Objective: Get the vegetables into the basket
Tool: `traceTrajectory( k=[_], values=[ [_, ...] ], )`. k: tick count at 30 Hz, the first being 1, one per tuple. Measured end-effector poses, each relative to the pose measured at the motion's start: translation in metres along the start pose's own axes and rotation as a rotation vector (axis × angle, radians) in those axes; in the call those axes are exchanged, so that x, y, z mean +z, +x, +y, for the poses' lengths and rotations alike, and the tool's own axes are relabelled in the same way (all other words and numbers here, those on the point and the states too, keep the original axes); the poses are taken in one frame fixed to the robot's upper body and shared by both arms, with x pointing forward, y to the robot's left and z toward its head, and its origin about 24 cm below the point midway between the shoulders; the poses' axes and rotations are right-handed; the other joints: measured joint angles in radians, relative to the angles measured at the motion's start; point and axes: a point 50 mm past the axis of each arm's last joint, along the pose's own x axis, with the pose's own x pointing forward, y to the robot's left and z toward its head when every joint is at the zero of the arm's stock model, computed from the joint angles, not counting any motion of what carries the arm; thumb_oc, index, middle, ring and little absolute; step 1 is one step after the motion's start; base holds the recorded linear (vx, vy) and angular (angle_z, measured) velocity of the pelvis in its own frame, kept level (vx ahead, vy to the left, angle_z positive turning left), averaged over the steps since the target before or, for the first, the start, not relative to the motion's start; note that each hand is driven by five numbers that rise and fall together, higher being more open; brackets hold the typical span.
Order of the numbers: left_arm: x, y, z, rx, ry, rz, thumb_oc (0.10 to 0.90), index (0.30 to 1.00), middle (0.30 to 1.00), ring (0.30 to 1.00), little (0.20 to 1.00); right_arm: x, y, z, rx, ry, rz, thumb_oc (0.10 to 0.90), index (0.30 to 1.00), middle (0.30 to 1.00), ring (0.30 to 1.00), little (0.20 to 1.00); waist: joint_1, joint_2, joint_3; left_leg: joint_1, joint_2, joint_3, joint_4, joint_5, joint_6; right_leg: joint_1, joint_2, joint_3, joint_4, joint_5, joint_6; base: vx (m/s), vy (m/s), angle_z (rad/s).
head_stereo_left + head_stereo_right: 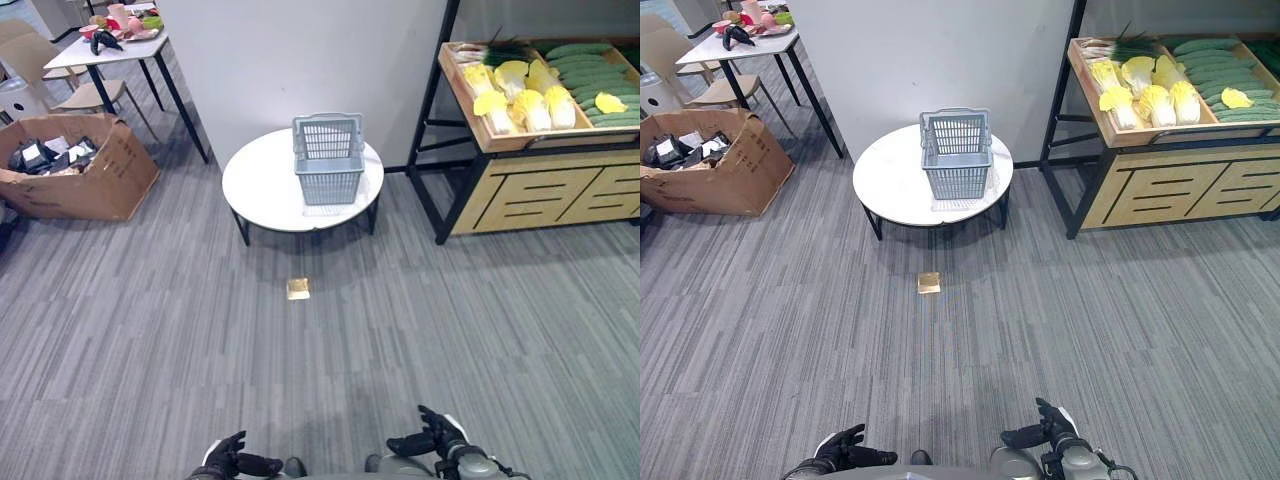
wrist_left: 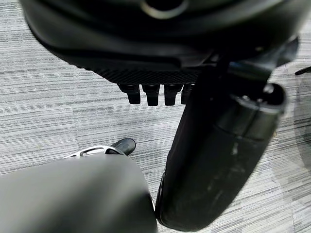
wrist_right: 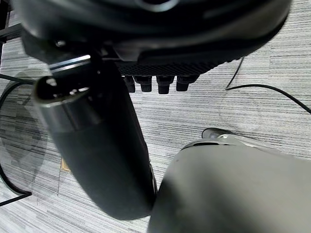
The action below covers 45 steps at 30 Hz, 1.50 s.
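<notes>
Standing off from the basket, hands low and empty

Sitting upright on the round white bench (image 1: 265, 185), the grey plastic basket (image 1: 328, 160) has its handle raised toward the wall; nothing visible inside it through the slatted sides. The vegetables are well apart from it, on the wooden produce shelf (image 1: 540, 190) at the right: a cluster of yellow-white napa cabbages (image 1: 520, 95) in the tilted top tray, with a row of green cucumbers (image 1: 595, 80) just beside them on the far right and some green onions (image 1: 1120, 45) at the tray's back corner.

Left hand (image 1: 235, 458) shows at the bottom edge, low over the grey carpet floor (image 1: 150, 320), fingers relaxed, thumb out, holding nothing. Right hand (image 1: 432, 437) also at the bottom edge, fingers loosely extended, thumb out, empty. Both wrist views show a row of straight fingertips (image 2: 151, 94) and (image 3: 165, 83) over bare carpet, nothing between them and the thumb.

A small tan square marker (image 1: 298, 289) lies on the floor between the robot and the round bench. At far left an open cardboard box (image 1: 85, 165) holds dark items. Behind it a white bench (image 1: 105, 50) carries mixed small objects, with a beige chair (image 1: 45, 75) beside it.
</notes>
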Motion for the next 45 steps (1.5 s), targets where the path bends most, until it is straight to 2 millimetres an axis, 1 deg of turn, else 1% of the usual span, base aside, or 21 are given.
traceTrajectory(
  k=[6,7,11,20,24,27,29,30,31,33,34,35,36,37,38,39,41,42,43,44,45],
  values=[
    [0.005,0.001,0.001,0.008,-0.001,-0.02,0.9,1.0,1.0,1.0,1.0,0.006,0.001,-0.001,-0.002,-0.002,-0.016,0.9,1.0,1.0,1.0,1.0,0.0,0.001,0.022,-0.003,0.001,0.006,-0.003,0.0,0.0,-0.006,0.001,0.003,0.0,0.003,-0.003,0.0,-0.004,-0.02],
    [0.004,0.001,0.002,0.018,-0.002,-0.016,0.9,1.0,1.0,1.0,1.0,0.006,0.001,-0.001,-0.003,-0.002,-0.017,0.9,1.0,1.0,1.0,1.0,0.001,0.001,0.023,-0.004,0.0,0.005,-0.004,0.0,0.0,-0.006,0.001,0.002,-0.003,0.007,-0.009,0.0,0.0,0.0],
    [0.003,0.001,0.002,0.031,0.006,-0.012,0.9,1.0,1.0,1.0,1.0,0.006,0.001,-0.001,-0.007,-0.005,-0.015,0.9,1.0,1.0,1.0,1.0,0.001,0.0,0.023,-0.004,0.0,-0.006,-0.004,0.0,0.0,0.004,0.002,-0.007,-0.013,0.009,-0.01,0.03,-0.022,0.07],
    [0.006,0.001,0.002,0.036,0.027,-0.02,0.9,1.0,1.0,1.0,1.0,0.005,0.001,-0.002,-0.01,-0.008,-0.01,0.9,1.0,1.0,1.0,1.0,0.001,-0.001,0.024,0.004,0.003,-0.016,-0.004,0.0,0.0,0.03,0.006,-0.017,-0.043,0.017,-0.004,0.03,-0.046,0.03],
    [0.006,0.001,0.003,0.038,0.031,-0.022,0.9,1.0,1.0,1.0,1.0,0.005,0.001,-0.001,-0.01,-0.009,-0.011,0.9,1.0,1.0,1.0,1.0,0.002,-0.004,0.027,0.001,0.009,-0.017,-0.002,0.004,-0.007,0.028,0.013,-0.017,-0.045,0.015,-0.001,0.01,-0.091,-0.01],
    [0.006,0.001,0.004,0.039,0.031,-0.023,0.9,1.0,1.0,1.0,1.0,0.005,0.001,-0.001,-0.01,-0.009,-0.013,0.9,1.0,1.0,1.0,1.0,0.004,-0.008,0.031,-0.004,0.016,-0.019,-0.003,0.009,-0.015,0.027,0.018,-0.018,-0.052,0.021,-0.009,-0.01,-0.131,0.01],
    [0.009,0.001,0.005,0.043,0.034,-0.032,0.9,1.0,1.0,1.0,1.0,0.009,0.002,-0.002,-0.011,-0.011,-0.025,0.9,1.0,1.0,1.0,1.0,0.005,-0.007,0.043,-0.022,0.024,-0.024,0.017,0.011,-0.022,0.016,0.027,-0.018,-0.045,0.017,-0.007,-0.02,-0.094,0.03],
    [0.014,0.002,0.007,0.046,0.033,-0.047,0.9,1.0,1.0,1.0,1.0,0.014,0.003,-0.002,-0.012,-0.013,-0.04,0.9,1.0,1.0,1.0,1.0,0.007,-0.01,0.055,-0.041,0.031,-0.027,0.034,0.012,-0.03,0.002,0.031,-0.018,-0.04,0.014,-0.012,-0.01,-0.073,-0.02],
    [0.019,0.003,0.009,0.051,0.027,-0.059,0.9,1.0,1.0,1.0,1.0,0.019,0.004,-0.003,-0.013,-0.015,-0.051,0.9,1.0,1.0,1.0,1.0,0.014,-0.018,0.069,-0.054,0.033,-0.042,0.042,0.024,-0.048,-0.007,0.03,-0.02,-0.044,0.027,-0.03,-0.01,-0.104,-0.04],
    [0.023,0.003,0.009,0.05,0.014,-0.074,0.9,1.0,1.0,1.0,1.0,0.02,0.004,-0.003,-0.015,-0.01,-0.055,0.9,1.0,1.0,1.0,1.0,0.018,-0.026,0.085,-0.074,0.036,-0.084,0.082,0.036,-0.067,-0.007,0.028,-0.02,-0.044,0.032,-0.038,0.0,-0.06,-0.01],
    [0.029,0.004,0.009,0.048,0.008,-0.091,0.9,1.0,1.0,1.0,1.0,0.022,0.004,-0.004,-0.017,-0.01,-0.061,0.9,1.0,1.0,1.0,1.0,0.023,-0.037,0.097,-0.099,0.034,-0.119,0.132,0.045,-0.082,-0.003,0.02,-0.018,-0.053,0.03,-0.058,0.06,0.052,-0.07],
    [0.039,0.005,0.01,0.045,0.009,-0.117,0.9,1.0,1.0,1.0,1.0,0.024,0.005,-0.005,-0.02,-0.017,-0.064,0.9,1.0,1.0,1.0,1.0,0.033,-0.055,0.113,-0.15,0.029,-0.19,0.21,0.041,-0.102,0.014,0.014,-0.007,-0.08,0.063,-0.055,0.06,0.069,-0.08],
    [0.042,0.005,0.009,0.04,0.006,-0.129,0.9,1.0,1.0,1.0,1.0,0.025,0.005,-0.006,-0.024,-0.026,-0.065,0.9,1.0,1.0,1.0,1.0,0.033,-0.055,0.115,-0.16,0.029,-0.229,0.226,0.036,-0.12,0.025,0.012,-0.006,-0.103,0.08,-0.065,0.15,0.177,-0.1],
    [0.044,0.005,0.005,0.028,0.002,-0.134,0.9,1.0,1.0,1.0,1.0,0.023,0.005,-0.009,-0.032,-0.037,-0.058,0.9,1.0,1.0,1.0,1.0,0.024,-0.054,0.117,-0.158,0.046,-0.255,0.174,0.034,-0.124,0.053,0.01,-0.009,-0.15,0.103,-0.06,0.16,0.224,-0.02],
    [0.044,0.006,0.004,0.024,-0.008,-0.135,0.9,1.0,1.0,1.0,1.0,0.022,0.004,-0.011,-0.038,-0.038,-0.056,0.9,1.0,1.0,1.0,1.0,0.02,-0.054,0.117,-0.154,0.071,-0.236,0.118,0.038,-0.123,0.065,0.013,-0.01,-0.177,0.107,-0.049,0.22,0.313,-0.01],
    [0.045,0.006,0.002,0.017,-0.018,-0.137,0.9,1.0,1.0,1.0,1.0,0.02,0.003,-0.013,-0.044,-0.038,-0.054,0.9,1.0,1.0,1.0,1.0,0.017,-0.052,0.118,-0.148,0.098,-0.221,0.051,0.042,-0.122,0.069,0.016,-0.01,-0.193,0.113,-0.048,0.18,0.263,0.02],
    [0.048,0.006,-0.004,0.001,-0.024,-0.145,0.9,1.0,1.0,1.0,1.0,0.02,0.003,-0.018,-0.061,-0.045,-0.049,0.9,1.0,1.0,1.0,1.0,0.015,-0.045,0.121,-0.171,0.151,-0.196,-0.028,0.066,-0.146,0.072,0.02,-0.005,-0.225,0.124,-0.029,0.12,0.164,-0.02],
    [0.053,0.007,-0.007,-0.009,-0.024,-0.16,0.9,1.0,1.0,1.0,1.0,0.016,0.002,-0.024,-0.074,-0.05,-0.031,0.9,1.0,1.0,1.0,1.0,0.023,-0.032,0.124,-0.175,0.163,-0.196,-0.053,0.08,-0.14,0.076,0.019,0.006,-0.239,0.143,-0.035,0.13,0.206,-0.25],
    [0.054,0.006,-0.007,-0.011,-0.025,-0.168,0.9,1.0,1.0,1.0,1.0,0.015,0.002,-0.028,-0.084,-0.055,-0.022,0.9,1.0,1.0,1.0,1.0,0.03,-0.031,0.129,-0.174,0.166,-0.201,-0.053,0.085,-0.134,0.08,0.016,0.016,-0.242,0.148,-0.033,0.24,0.427,-0.51],
    [0.054,0.007,-0.008,-0.013,-0.032,-0.162,0.9,1.0,1.0,1.0,1.0,0.012,0.001,-0.03,-0.087,-0.056,-0.006,0.9,1.0,1.0,1.0,1.0,0.028,-0.026,0.129,-0.147,0.152,-0.192,-0.066,0.085,-0.132,0.096,0.001,0.04,-0.247,0.141,-0.005,0.23,0.483,-0.51],
    [0.053,0.007,-0.009,-0.016,-0.033,-0.155,0.9,1.0,1.0,1.0,1.0,0.01,0.001,-0.033,-0.097,-0.057,-0.001,0.9,1.0,1.0,1.0,1.0,0.024,-0.026,0.129,-0.135,0.14,-0.183,-0.066,0.086,-0.13,0.104,-0.011,0.047,-0.247,0.137,0.006,0.17,0.383,-0.44]
  ],
)
